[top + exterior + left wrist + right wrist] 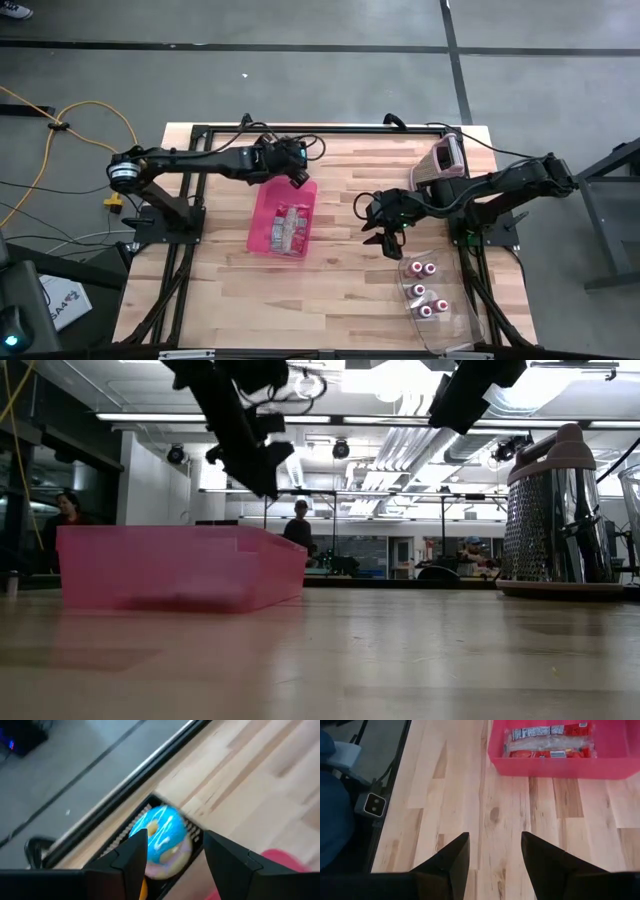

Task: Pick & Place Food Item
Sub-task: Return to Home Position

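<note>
left gripper: spread, above blue donut in black bin | right gripper: spread, empty | risk: clipping pink bin rim on retreat if swung low

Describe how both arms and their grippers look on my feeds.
Both are dark, slender jointed arms. The left arm has a pale ringed joint near its base and black cables looping at the wrist. The left gripper and right gripper each carry two black, wedge-shaped fingers tapering to points.

Left claw, right claw both aloft, fingers spread apart.
</note>
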`<state>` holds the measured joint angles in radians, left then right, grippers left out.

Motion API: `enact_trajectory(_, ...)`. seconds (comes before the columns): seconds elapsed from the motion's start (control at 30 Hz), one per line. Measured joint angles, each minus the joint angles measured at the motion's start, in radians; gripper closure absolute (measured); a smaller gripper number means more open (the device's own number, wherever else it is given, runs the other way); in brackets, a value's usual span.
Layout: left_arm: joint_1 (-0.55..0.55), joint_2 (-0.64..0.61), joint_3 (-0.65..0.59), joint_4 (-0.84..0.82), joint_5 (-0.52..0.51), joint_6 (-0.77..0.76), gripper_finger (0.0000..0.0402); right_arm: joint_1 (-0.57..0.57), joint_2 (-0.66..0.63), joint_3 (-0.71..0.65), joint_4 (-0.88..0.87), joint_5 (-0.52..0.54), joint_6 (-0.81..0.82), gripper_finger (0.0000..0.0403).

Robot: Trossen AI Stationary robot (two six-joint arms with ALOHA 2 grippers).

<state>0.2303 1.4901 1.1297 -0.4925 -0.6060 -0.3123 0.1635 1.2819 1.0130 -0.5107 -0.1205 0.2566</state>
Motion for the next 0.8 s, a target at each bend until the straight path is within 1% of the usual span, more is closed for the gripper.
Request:
enact_trajectory(0.1,-0.037,-0.021,0.002,0.026,0.002,0.037,0.0217,0.000,0.000,0.000,0.000,0.018,0.001,0.0237)
enact_trajectory(0.37,-0.140,-0.035,0.002,0.094,0.002,0.139,0.0217,0.000,0.000,0.000,0.007,0.018,0.001,0.0237)
enact_trajectory(0.57,-0.192,-0.035,0.002,0.097,0.003,0.141,0.0217,0.000,0.000,0.000,0.007,0.018,0.010,0.0237)
enact_trajectory(0.8,-0.222,-0.035,0.002,0.098,0.002,0.133,0.0217,0.000,0.000,0.000,0.007,0.018,0.012,0.0237)
